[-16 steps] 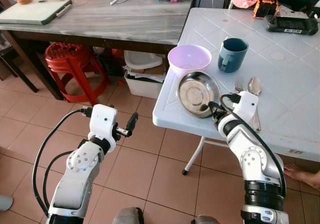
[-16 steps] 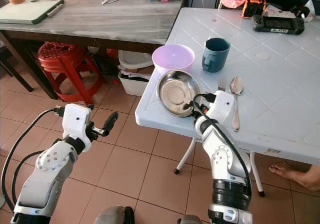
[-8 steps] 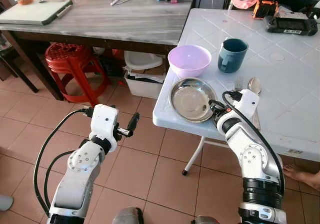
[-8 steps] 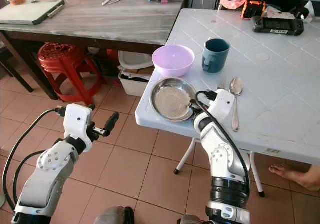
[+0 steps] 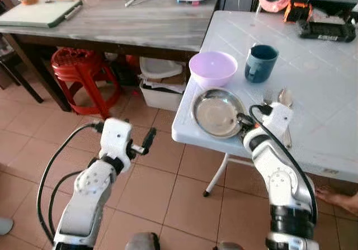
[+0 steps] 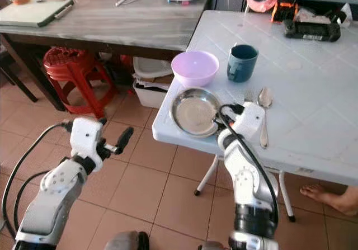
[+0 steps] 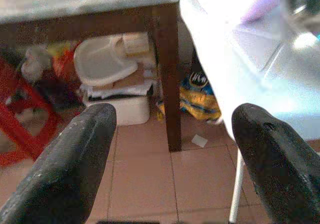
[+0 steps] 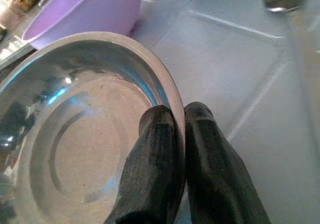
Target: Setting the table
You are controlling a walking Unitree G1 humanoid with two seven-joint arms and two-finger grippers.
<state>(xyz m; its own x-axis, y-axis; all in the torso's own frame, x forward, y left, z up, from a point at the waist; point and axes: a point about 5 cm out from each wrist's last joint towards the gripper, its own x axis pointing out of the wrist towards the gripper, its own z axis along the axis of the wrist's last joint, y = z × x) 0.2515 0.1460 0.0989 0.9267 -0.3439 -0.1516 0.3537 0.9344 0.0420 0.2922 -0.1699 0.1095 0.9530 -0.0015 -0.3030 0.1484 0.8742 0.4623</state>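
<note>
1. The right gripper [image 8: 179, 134] pinches the rim of the steel plate [image 5: 215, 112]; in the right wrist view one black finger lies inside the rim and the other outside, pressed close together on it.
2. The steel plate sits flat near the front left corner of the white table [image 5: 324, 99], its near edge close to the table's border.
3. At 12 o'clock from the plate, just beside it, stands the purple bowl [image 5: 212, 69].
4. At 1 o'clock from the plate is the dark teal mug [image 5: 260, 63], upright, its handle toward the bowl.
5. At 3 o'clock from the plate lie a fork [image 5: 267, 97] and a spoon [image 6: 264, 100] side by side, partly covered by the right wrist.
6. The left gripper [image 5: 146, 140] hangs over the tiled floor [image 5: 33, 132], at 8 o'clock from the plate and well apart from the table; its fingers [image 7: 70, 174] are spread wide and hold nothing.
7. A red stool [image 5: 78, 65] stands under the wooden table [image 5: 140, 23], at 9 o'clock from the bowl.
</note>
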